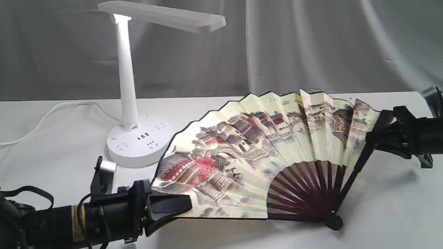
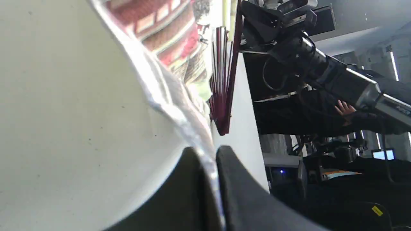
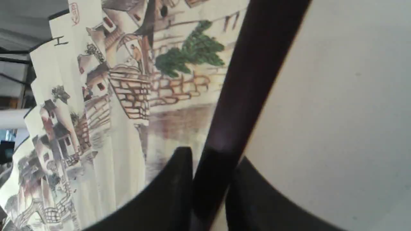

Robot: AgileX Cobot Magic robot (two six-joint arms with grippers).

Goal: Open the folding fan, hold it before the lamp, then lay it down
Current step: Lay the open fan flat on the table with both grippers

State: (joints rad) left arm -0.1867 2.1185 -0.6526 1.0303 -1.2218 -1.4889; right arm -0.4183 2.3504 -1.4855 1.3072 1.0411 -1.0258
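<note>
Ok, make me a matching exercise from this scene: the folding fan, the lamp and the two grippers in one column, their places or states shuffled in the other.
Column one
1. folding fan
2. lamp
3. left gripper
4. right gripper

Column two
A. stands upright on the table, behind the fan's left end
B. shut on the fan's dark outer guard
C. spread open, painted side showing
D. shut on the fan's lower left edge

Pairs: 1-C, 2-A, 3-D, 4-B
</note>
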